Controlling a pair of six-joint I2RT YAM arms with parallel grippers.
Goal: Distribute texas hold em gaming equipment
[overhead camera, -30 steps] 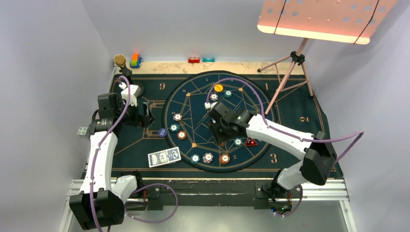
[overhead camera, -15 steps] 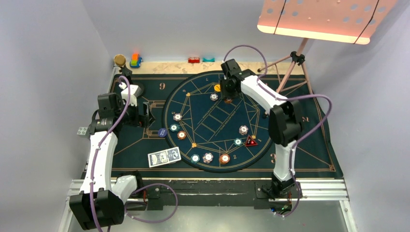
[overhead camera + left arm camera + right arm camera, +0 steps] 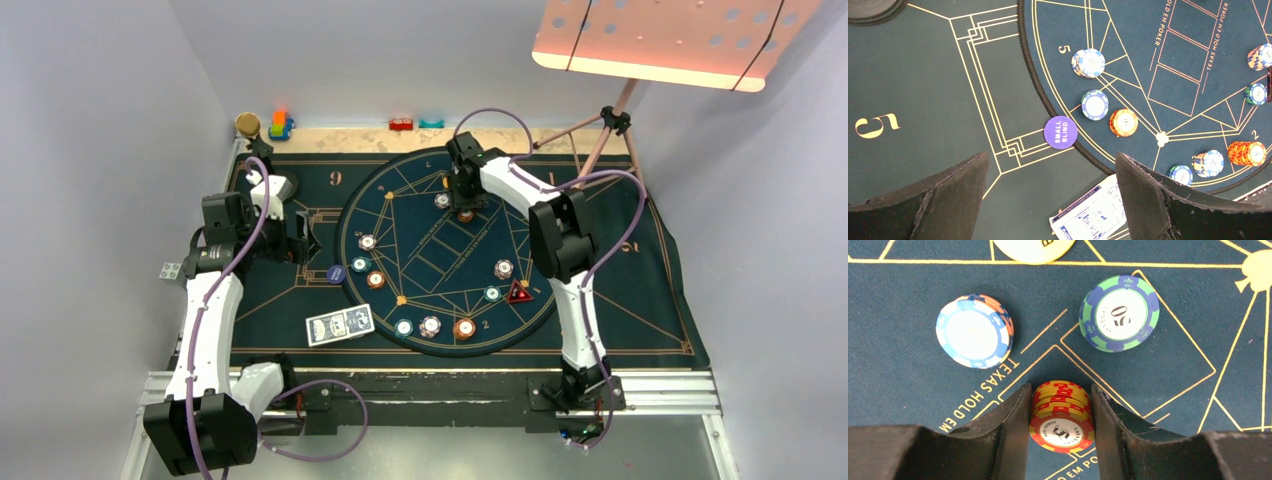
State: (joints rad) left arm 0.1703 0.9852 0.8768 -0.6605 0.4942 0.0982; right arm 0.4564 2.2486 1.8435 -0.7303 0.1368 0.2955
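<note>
My right gripper is shut on a stack of red-and-yellow poker chips, held low over the far part of the round felt. Just beyond it lie a blue-and-white chip stack, a green-and-blue chip and a yellow button. My left gripper hangs open above the mat, with the purple small blind button ahead of it. The blue-backed playing cards lie partly behind its right finger. More chip stacks ring the circle, and a red triangular marker lies at its right.
A tripod stand with a pink perforated tray stands at the far right, one leg on the mat. Toy blocks, a cork-topped stand and two small blocks line the far edge.
The right arm has swung from the middle of the circle to its far side and then settled slightly nearer. The left arm has not moved.
</note>
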